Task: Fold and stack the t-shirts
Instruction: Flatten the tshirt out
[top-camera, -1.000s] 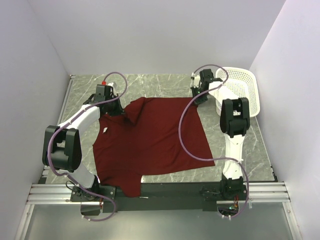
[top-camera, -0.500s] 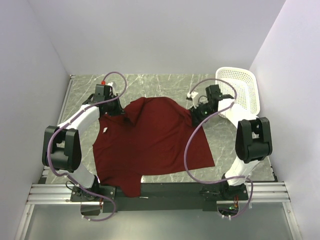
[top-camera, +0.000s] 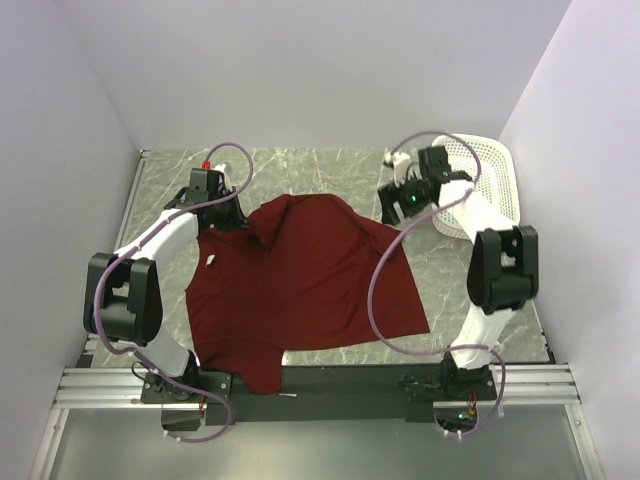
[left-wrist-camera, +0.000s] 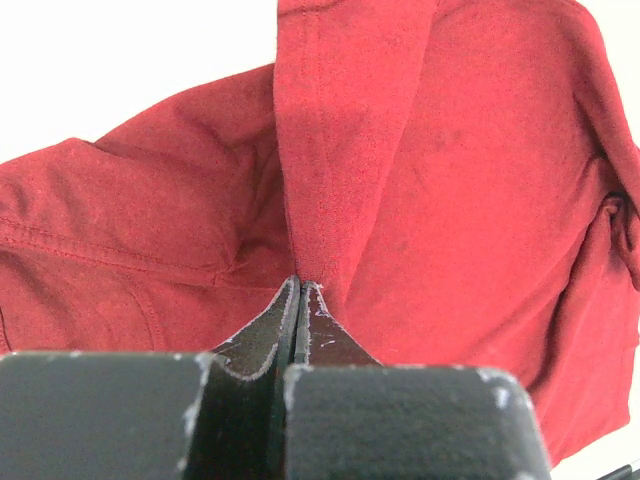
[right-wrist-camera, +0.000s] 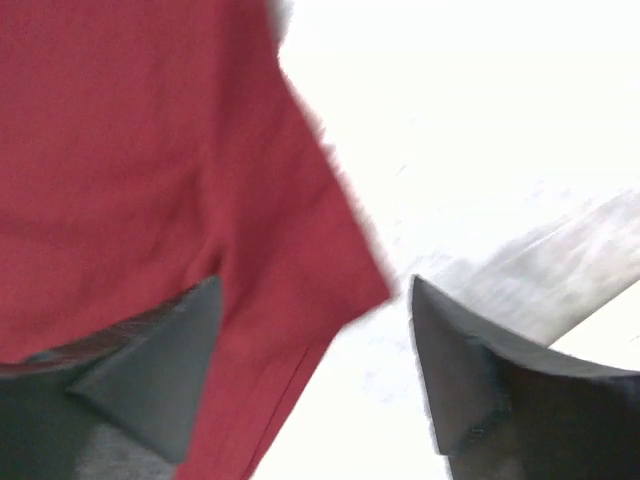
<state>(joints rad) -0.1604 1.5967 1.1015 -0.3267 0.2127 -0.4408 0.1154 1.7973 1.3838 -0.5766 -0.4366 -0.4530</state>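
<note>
T-shirt (top-camera: 300, 280) pinched by left fingers (left-wrist-camera: 262, 335); right fingers (right-wrist-camera: 150, 385) apart

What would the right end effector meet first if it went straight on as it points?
Probably the edge of the red t-shirt, seen between the open fingers of the right end effector; depth is unclear.

Plain pale walls (top-camera: 300, 70) are boxing in the grey marble-pattern table (top-camera: 320, 165) on three sides. Soft, even light is falling across it. An aluminium rail (top-camera: 540, 385) is running along the near edge.
</note>
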